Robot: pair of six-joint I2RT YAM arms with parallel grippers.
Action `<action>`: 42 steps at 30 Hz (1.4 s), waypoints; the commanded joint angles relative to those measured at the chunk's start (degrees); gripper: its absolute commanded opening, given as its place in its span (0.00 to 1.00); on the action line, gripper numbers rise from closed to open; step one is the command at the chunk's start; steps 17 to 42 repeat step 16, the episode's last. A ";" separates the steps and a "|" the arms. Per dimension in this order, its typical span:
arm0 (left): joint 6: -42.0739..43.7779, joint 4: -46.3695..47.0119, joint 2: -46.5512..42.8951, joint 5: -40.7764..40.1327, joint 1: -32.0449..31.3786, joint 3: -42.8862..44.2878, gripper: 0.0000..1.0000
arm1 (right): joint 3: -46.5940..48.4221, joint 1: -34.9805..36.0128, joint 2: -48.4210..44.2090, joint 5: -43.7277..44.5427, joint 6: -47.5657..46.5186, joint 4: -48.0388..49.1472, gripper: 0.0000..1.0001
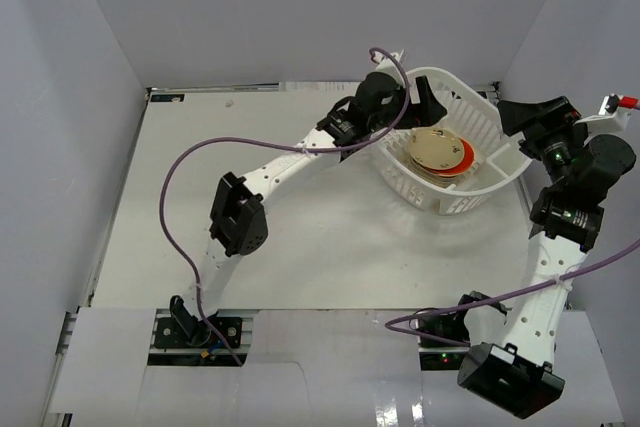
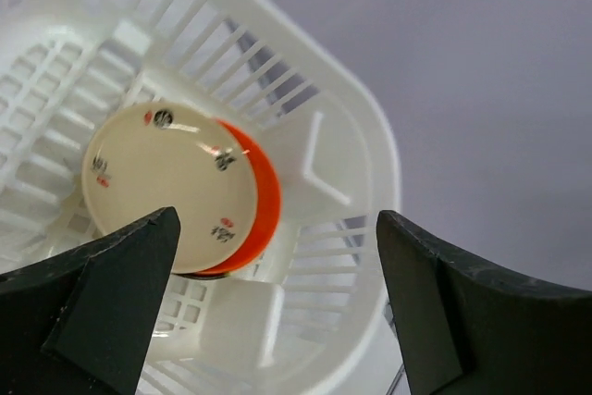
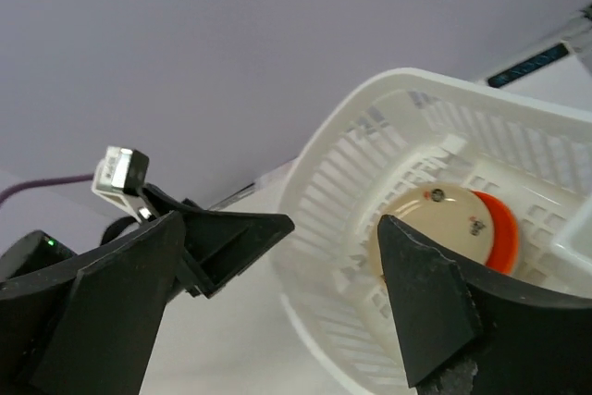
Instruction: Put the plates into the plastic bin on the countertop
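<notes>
- Grey-lilac walls (image 1: pixel 60 97) close in the white tabletop (image 1: pixel 300 247) on its left, far and right sides. Most of its left and middle lies bare, apart from the left arm stretched across it.
- The plastic bin (image 1: pixel 476 117) sits at the far right corner, near the back and right walls, with little room on those two sides.
- A purple cable (image 1: pixel 175 172) loops wide over the left half of the tabletop beside the left arm.
- Inside the bin a cream plate (image 1: pixel 432 150) lies on top of an orange plate (image 1: pixel 466 157), which shows only as a crescent on one side.
- The left fingers (image 2: pixel 102 302) are spread wide with nothing between them. They hang over the bin's far-left rim, and in the left wrist view the stacked plates lie below, off toward one finger and clear of both.
- The right fingers (image 3: pixel 430 312) are likewise parted and empty. They stand well above the bin's right rim and point across the bin. They do not touch the rim.
- In the right wrist view one finger covers part of the bin and the lower edge of the cream plate.
- The cream plate bears small dark and red prints too small to read.
- A dark sliver shows under the stack in the left wrist view, but what lies beneath cannot be made out or counted.
</notes>
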 commanded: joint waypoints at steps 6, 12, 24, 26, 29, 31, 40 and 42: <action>16.13 5.70 -40.61 7.01 -0.23 -19.62 0.98 | 3.53 0.66 -4.49 -22.21 7.18 11.09 0.90; 19.03 8.87 -70.80 -2.20 -0.14 -52.64 0.98 | 6.08 0.84 -5.72 -28.20 13.07 17.06 0.90; 19.65 0.80 -86.18 -9.94 -0.14 -59.91 0.98 | 4.06 0.93 -5.46 -29.26 20.36 27.07 0.90; 19.65 0.80 -86.18 -9.94 -0.14 -59.91 0.98 | 4.06 0.93 -5.46 -29.26 20.36 27.07 0.90; 19.65 0.80 -86.18 -9.94 -0.14 -59.91 0.98 | 4.06 0.93 -5.46 -29.26 20.36 27.07 0.90; 19.65 0.80 -86.18 -9.94 -0.14 -59.91 0.98 | 4.06 0.93 -5.46 -29.26 20.36 27.07 0.90; 19.65 0.80 -86.18 -9.94 -0.14 -59.91 0.98 | 4.06 0.93 -5.46 -29.26 20.36 27.07 0.90; 19.65 0.80 -86.18 -9.94 -0.14 -59.91 0.98 | 4.06 0.93 -5.46 -29.26 20.36 27.07 0.90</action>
